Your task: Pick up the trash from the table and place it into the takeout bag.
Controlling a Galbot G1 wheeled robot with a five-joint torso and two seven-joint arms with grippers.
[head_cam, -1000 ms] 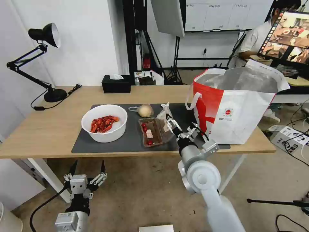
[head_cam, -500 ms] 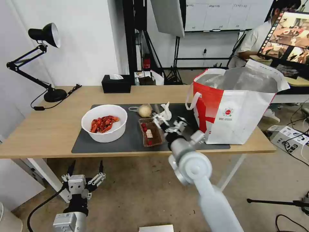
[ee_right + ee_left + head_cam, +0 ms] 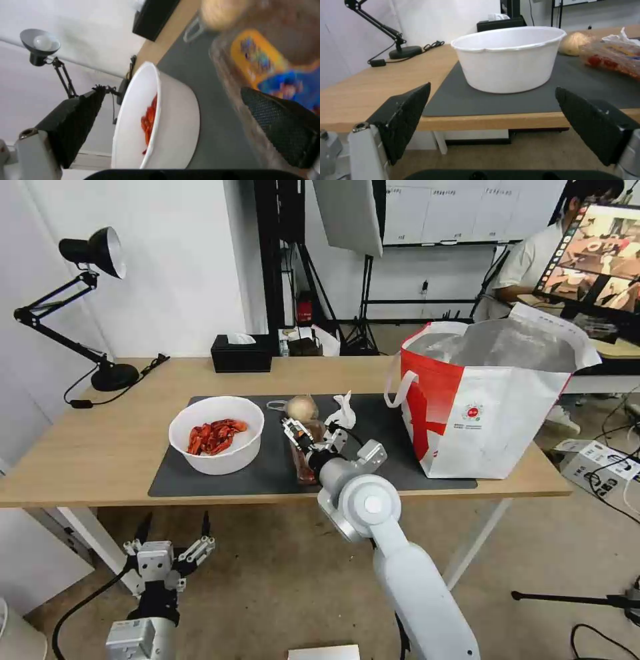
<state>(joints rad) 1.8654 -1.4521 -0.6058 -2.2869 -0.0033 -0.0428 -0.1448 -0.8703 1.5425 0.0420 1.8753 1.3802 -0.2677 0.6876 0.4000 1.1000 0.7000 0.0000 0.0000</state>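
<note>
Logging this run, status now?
Right end effector open over plastic tray. Left end effector open, in front of table. Nothing bagged; bag unobstructed.

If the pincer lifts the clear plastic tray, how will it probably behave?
The clear plastic tray looks thin, so it may flex when squeezed. Its loose cherry tomatoes could roll. It seems light and probably slides easily on the mat.
</note>
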